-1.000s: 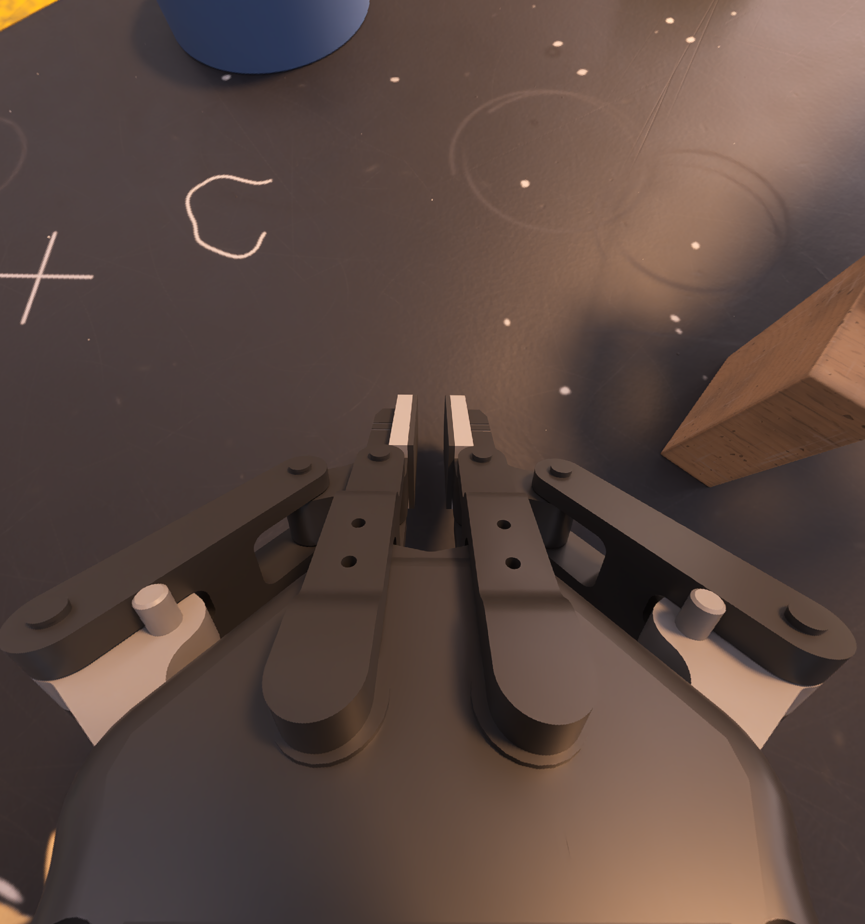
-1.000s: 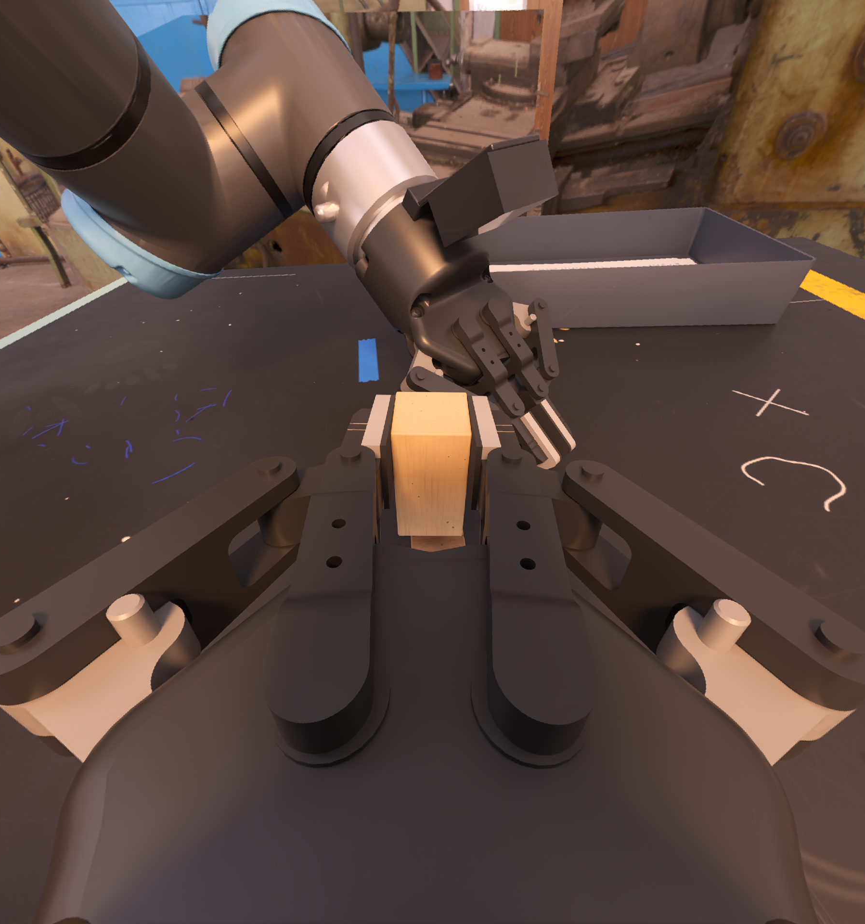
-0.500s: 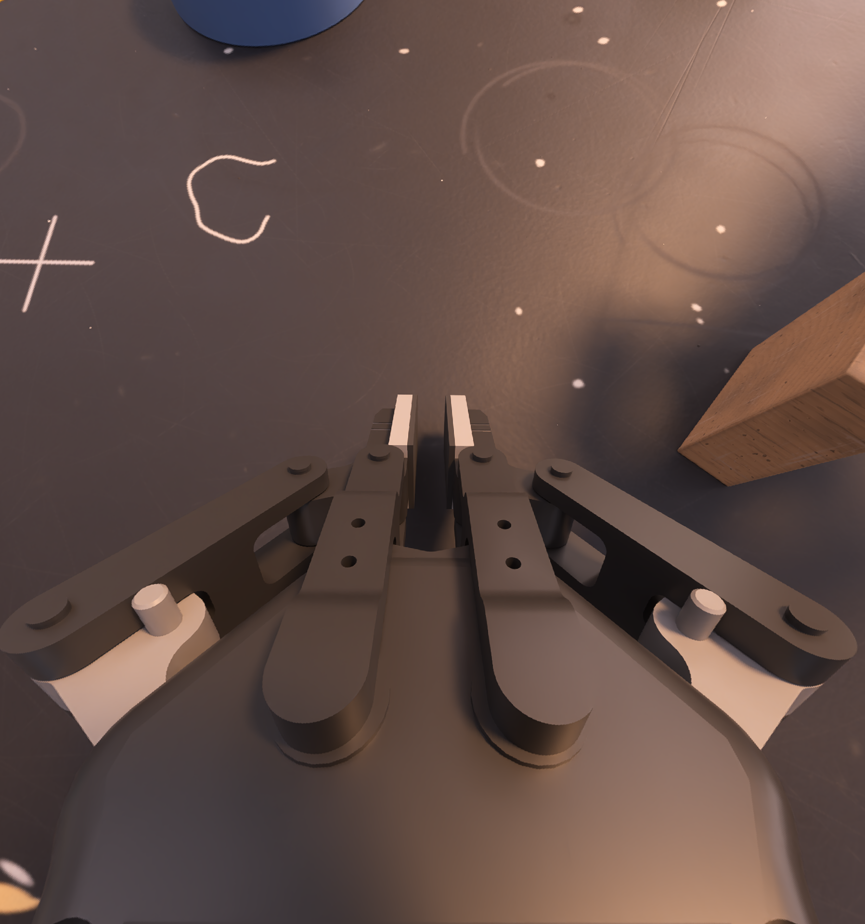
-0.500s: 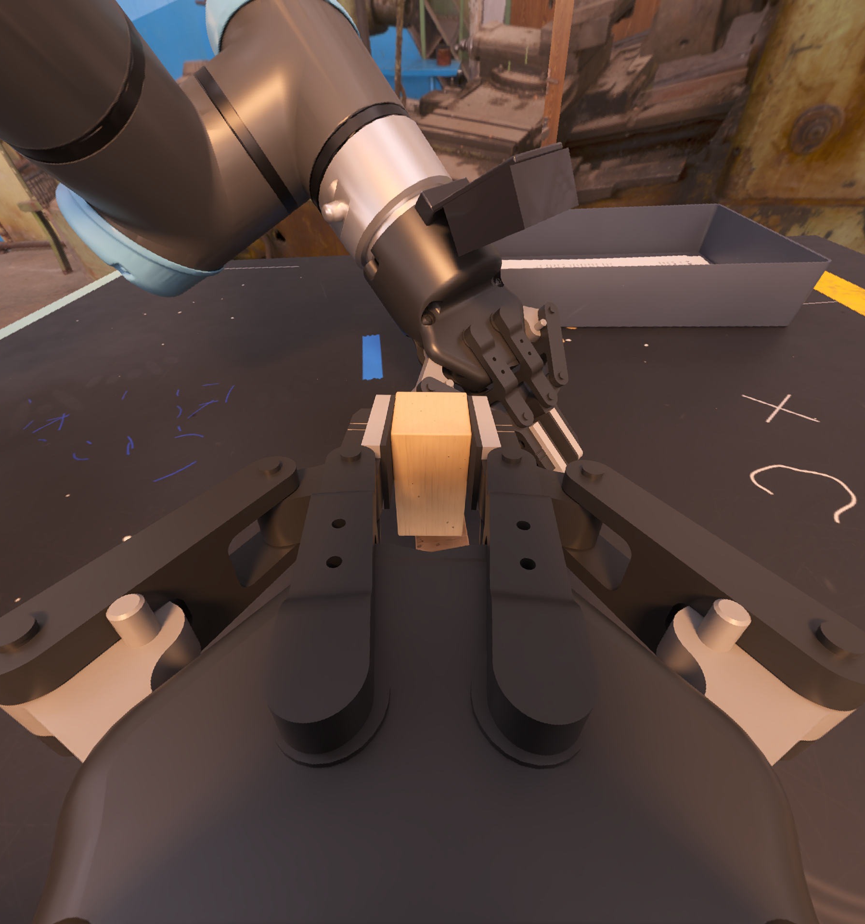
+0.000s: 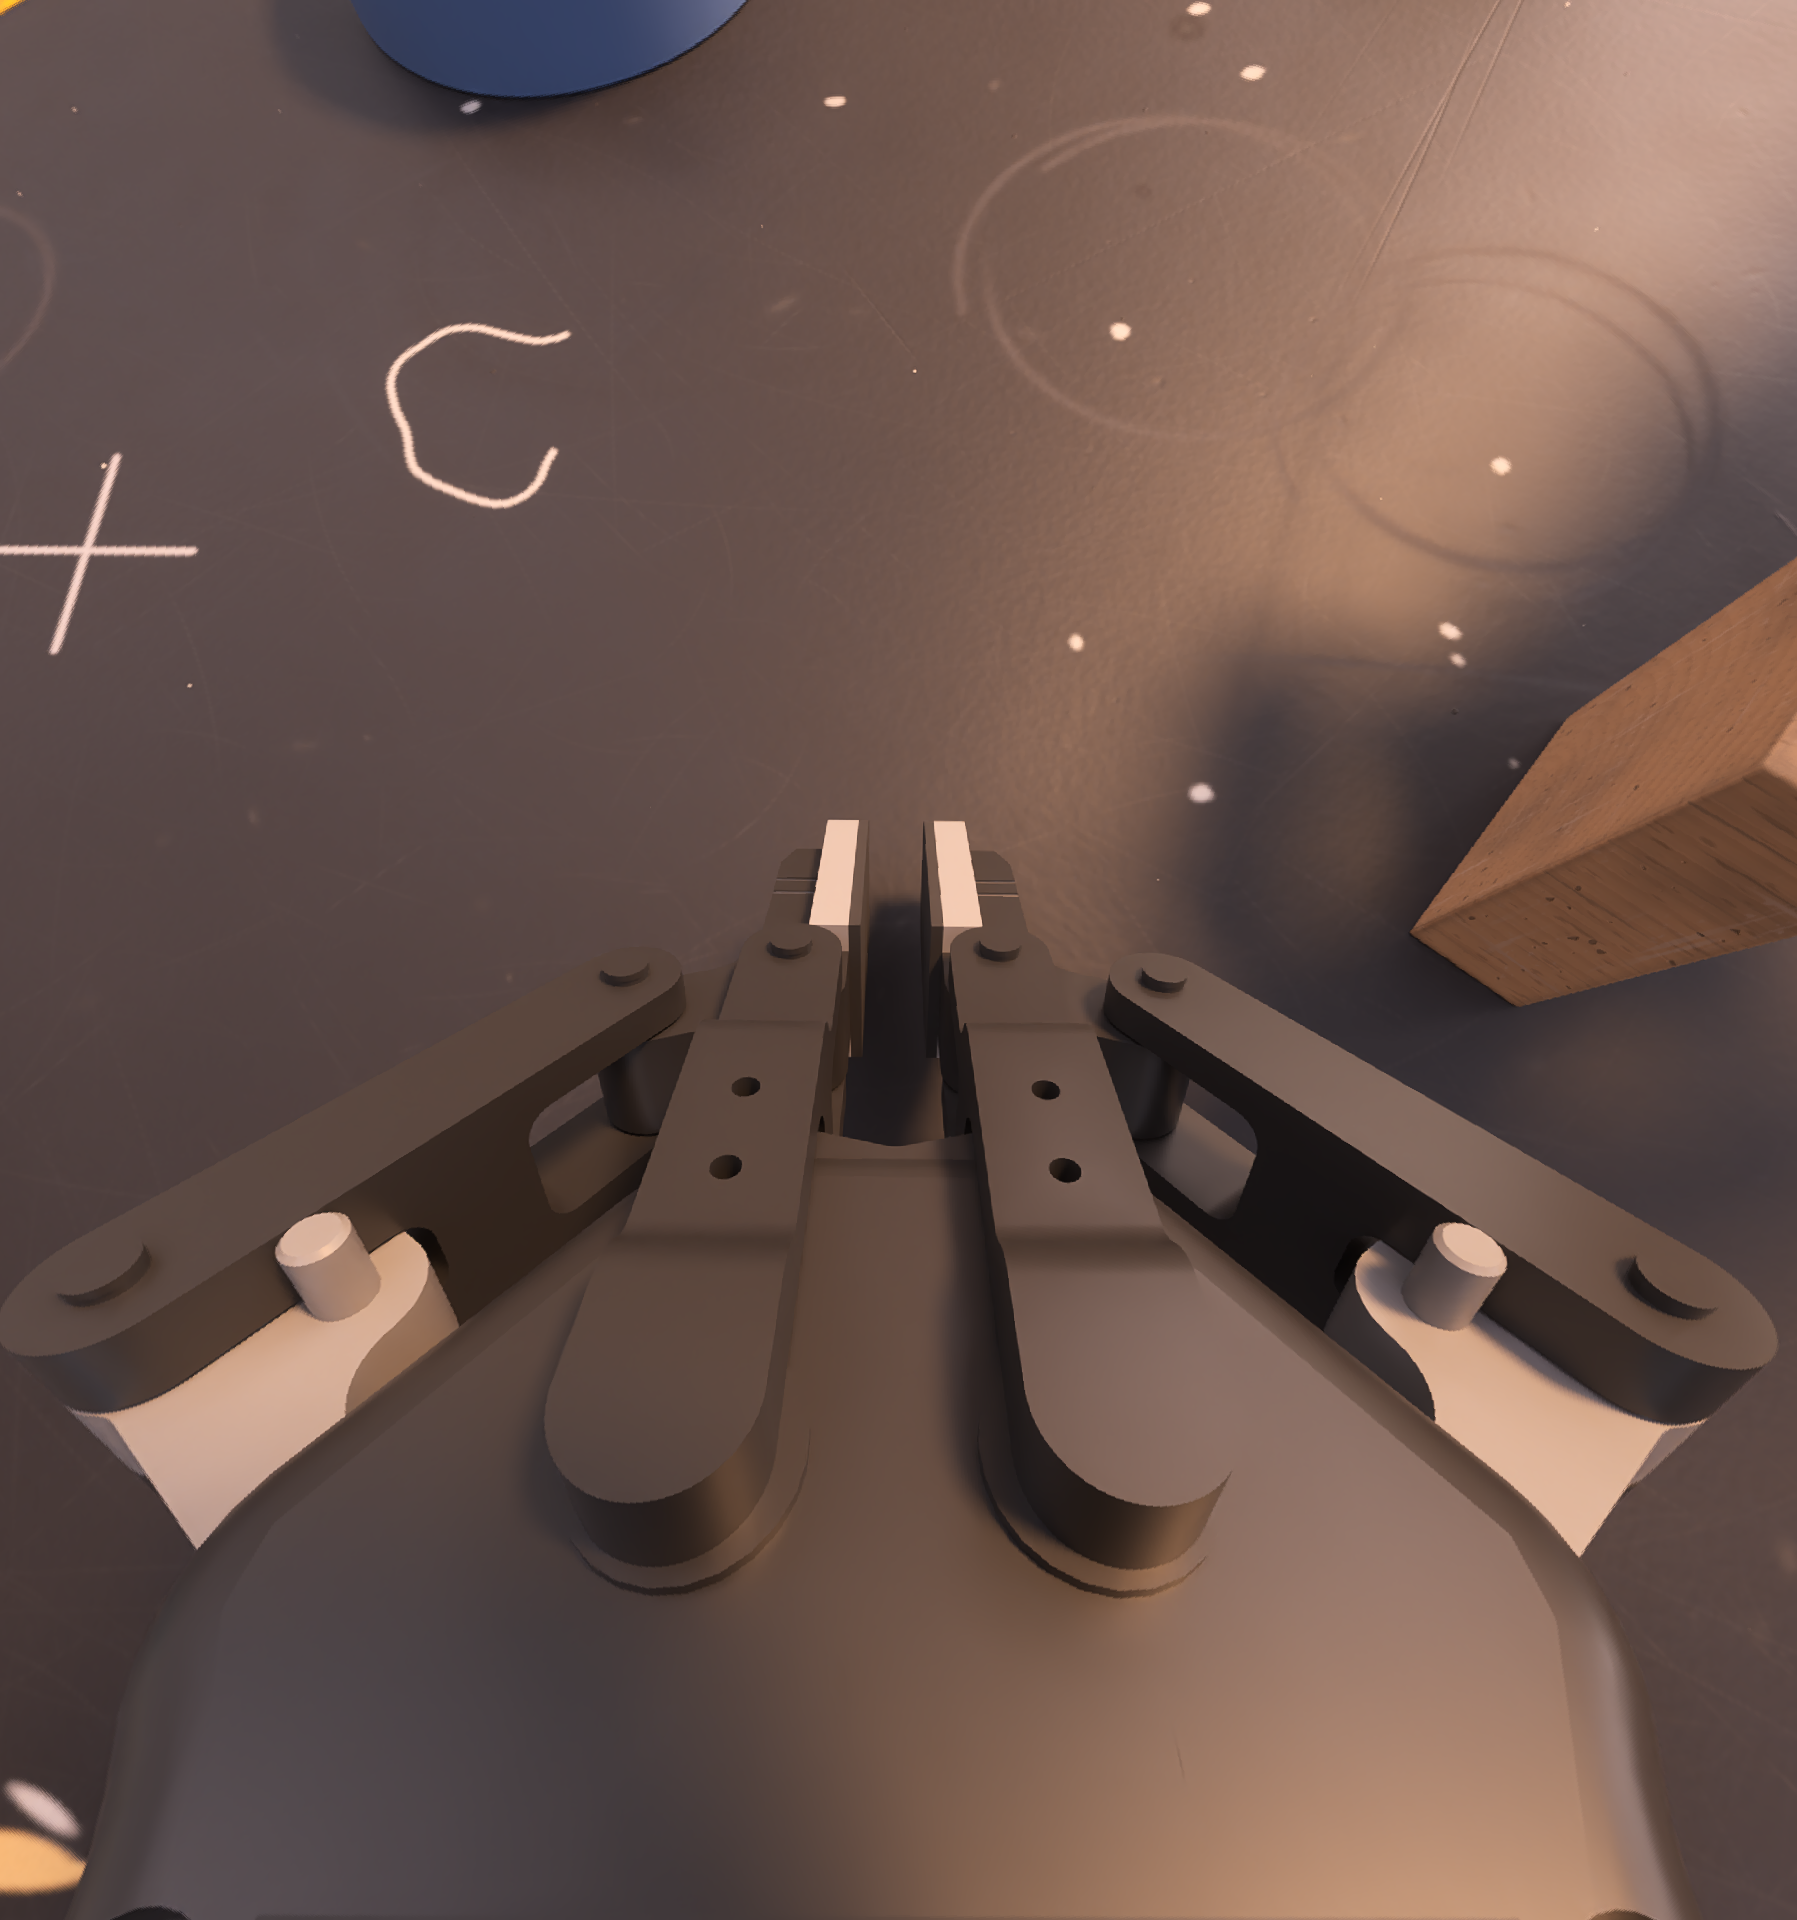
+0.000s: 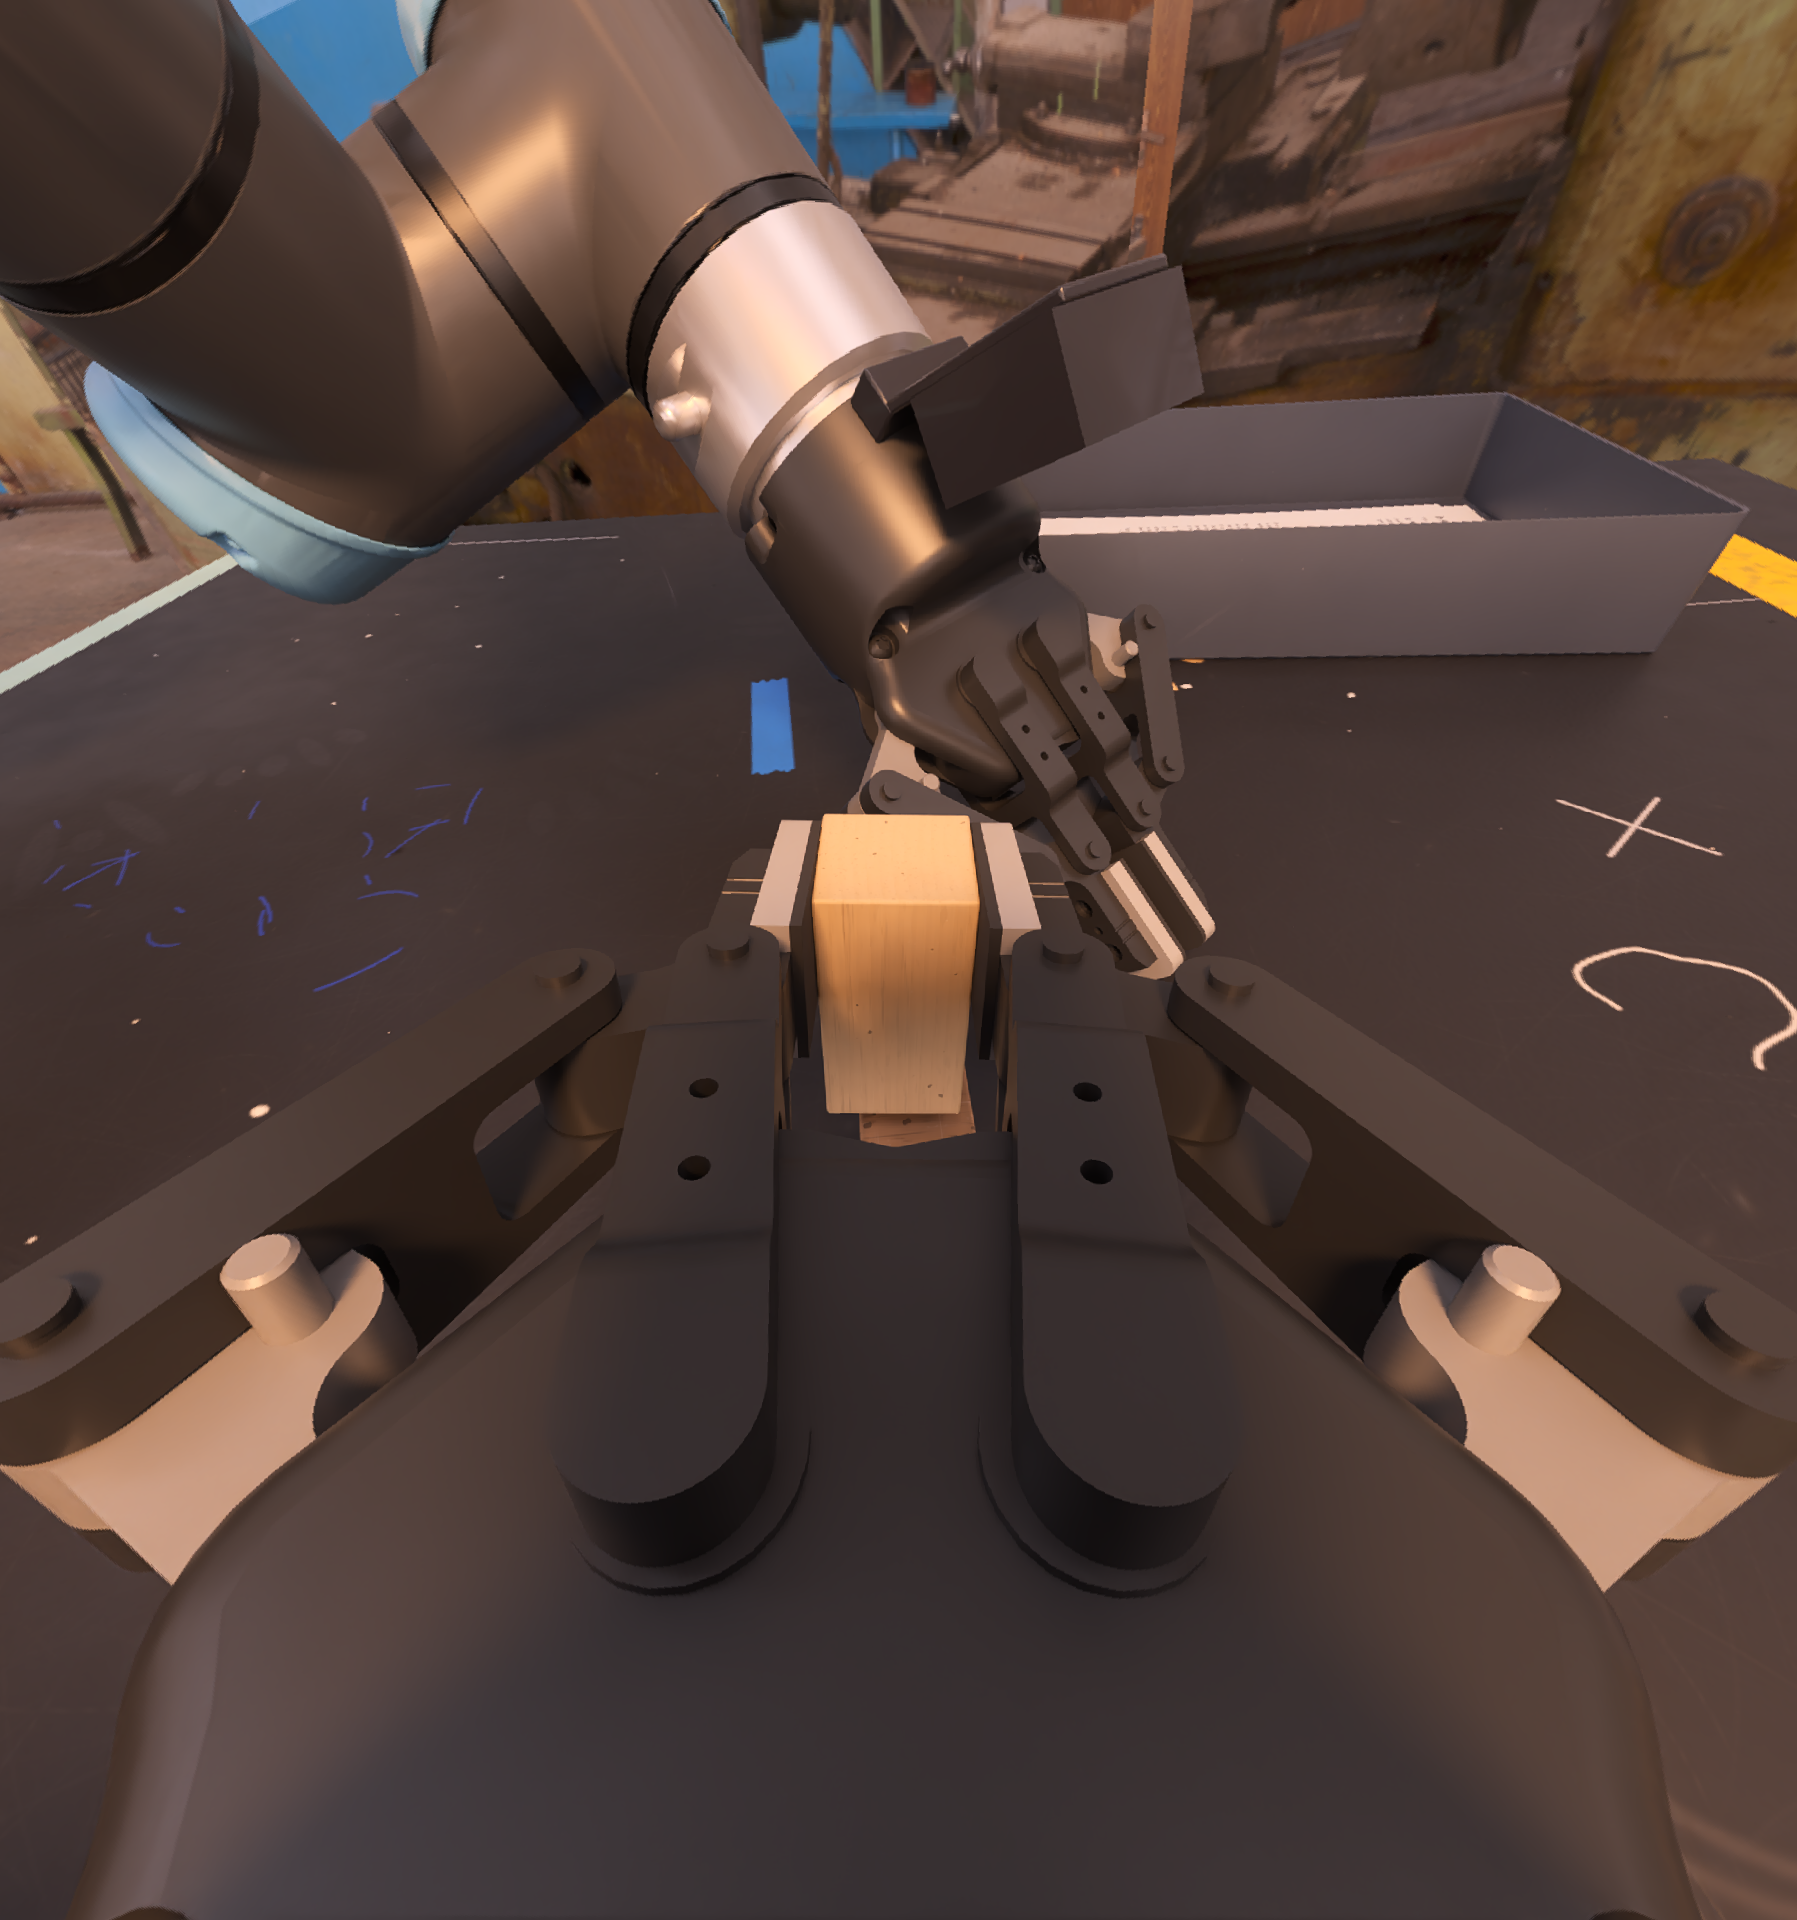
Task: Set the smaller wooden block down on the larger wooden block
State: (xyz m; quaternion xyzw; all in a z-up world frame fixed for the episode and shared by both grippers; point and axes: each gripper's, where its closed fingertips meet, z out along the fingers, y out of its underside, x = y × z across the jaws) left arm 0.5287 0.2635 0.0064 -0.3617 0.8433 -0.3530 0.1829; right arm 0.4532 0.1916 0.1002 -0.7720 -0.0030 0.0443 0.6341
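Note:
My right gripper (image 6: pixel 894 894) is shut on the smaller wooden block (image 6: pixel 894 966), a pale upright block held between its pads. A sliver of the larger, darker wooden block (image 6: pixel 915 1127) shows just under it. In the left wrist view the larger wooden block (image 5: pixel 1652 831) lies on the dark table at the right edge, to the right of my left gripper (image 5: pixel 894 873). The left gripper's jaws stand nearly together with nothing between them. The left gripper (image 6: pixel 1154 914) also shows in the right wrist view, just behind and right of the held block.
A grey open tray (image 6: pixel 1393 582) stands at the back right of the table. A blue round object (image 5: pixel 551 42) sits at the far edge in the left wrist view. Chalk marks (image 5: pixel 478 416), a blue tape strip (image 6: pixel 769 727) and a yellow stripe (image 6: pixel 1787 587) mark the tabletop.
The left gripper shifted a little, so the larger block slid right in its view, then held still. The right gripper kept hold of the smaller block; its view tilted slightly.

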